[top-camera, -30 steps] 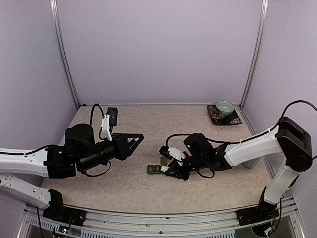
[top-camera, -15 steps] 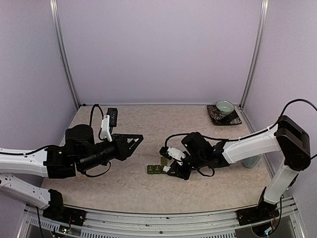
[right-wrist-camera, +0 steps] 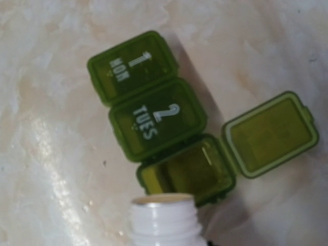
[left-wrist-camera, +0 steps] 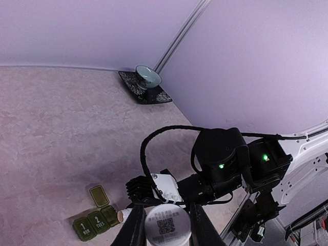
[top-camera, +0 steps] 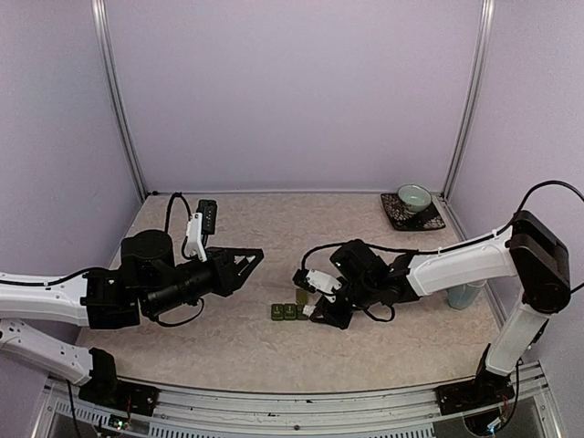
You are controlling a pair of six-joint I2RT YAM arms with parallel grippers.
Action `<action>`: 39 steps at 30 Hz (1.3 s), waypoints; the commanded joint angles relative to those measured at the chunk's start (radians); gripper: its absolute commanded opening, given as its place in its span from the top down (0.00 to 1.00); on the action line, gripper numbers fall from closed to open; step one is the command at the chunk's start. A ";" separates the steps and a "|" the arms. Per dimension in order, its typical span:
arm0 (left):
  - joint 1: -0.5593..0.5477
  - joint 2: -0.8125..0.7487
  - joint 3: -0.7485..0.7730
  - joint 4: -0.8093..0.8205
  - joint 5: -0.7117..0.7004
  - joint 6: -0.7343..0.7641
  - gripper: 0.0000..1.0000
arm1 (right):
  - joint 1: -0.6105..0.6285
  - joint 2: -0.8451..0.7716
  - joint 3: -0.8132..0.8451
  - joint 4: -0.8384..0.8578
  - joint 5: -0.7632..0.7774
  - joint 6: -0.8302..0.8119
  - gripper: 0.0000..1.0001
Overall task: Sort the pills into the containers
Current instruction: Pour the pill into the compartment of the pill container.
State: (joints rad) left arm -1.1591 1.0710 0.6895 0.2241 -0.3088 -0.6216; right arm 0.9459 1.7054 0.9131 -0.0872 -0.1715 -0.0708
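Green containers (right-wrist-camera: 154, 120) strip lies flat on desk (top-camera: 228, 347), just beyond tips of right pincer (top-camera: 317, 312). MON and TUES lids shut; third compartment open, lid flipped back. Right pincer clamped on white bottle (right-wrist-camera: 164, 220), open mouth over open compartment's near edge. Left pincer (left-wrist-camera: 165, 230) well apart, closed on white disc (left-wrist-camera: 165, 221) bearing printed code.

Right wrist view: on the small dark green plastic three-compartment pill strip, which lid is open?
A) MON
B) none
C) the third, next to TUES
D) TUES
C: the small dark green plastic pill strip shows its MON and TUES lids shut, while the third compartment is open, its lid flipped out sideways, close to the mouth of the white plastic bottle.
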 commanded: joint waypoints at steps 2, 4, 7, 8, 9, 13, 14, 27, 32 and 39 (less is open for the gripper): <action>0.005 -0.005 -0.013 0.015 -0.009 0.003 0.84 | -0.008 0.005 0.055 -0.069 0.022 -0.011 1.00; 0.004 -0.006 -0.015 0.017 -0.008 0.001 0.85 | -0.008 0.006 0.064 -0.085 0.029 -0.011 1.00; 0.005 -0.008 -0.020 0.018 -0.008 -0.001 0.85 | -0.008 0.012 0.077 -0.108 0.034 -0.014 1.00; 0.004 -0.009 -0.021 0.018 -0.007 -0.001 0.85 | -0.008 0.014 0.082 -0.115 0.035 -0.014 1.00; 0.005 -0.012 -0.022 0.018 -0.007 -0.003 0.85 | -0.009 0.017 0.085 -0.121 0.037 -0.016 1.00; 0.004 -0.013 -0.025 0.018 -0.009 -0.004 0.84 | -0.008 0.023 0.101 -0.146 0.044 -0.015 1.00; 0.004 -0.014 -0.026 0.020 -0.009 -0.004 0.85 | -0.007 0.026 0.106 -0.152 0.046 -0.014 1.00; 0.005 -0.017 -0.036 0.027 -0.012 -0.008 0.85 | -0.006 0.059 0.168 -0.242 0.061 -0.024 1.00; 0.005 -0.020 -0.040 0.027 -0.013 -0.010 0.85 | -0.002 0.070 0.192 -0.269 0.067 -0.028 1.00; 0.004 -0.020 -0.045 0.034 -0.013 -0.013 0.85 | 0.011 0.095 0.233 -0.316 0.084 -0.039 1.00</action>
State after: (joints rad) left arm -1.1580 1.0683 0.6605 0.2310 -0.3145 -0.6292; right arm 0.9474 1.7752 1.1084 -0.3573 -0.1078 -0.0937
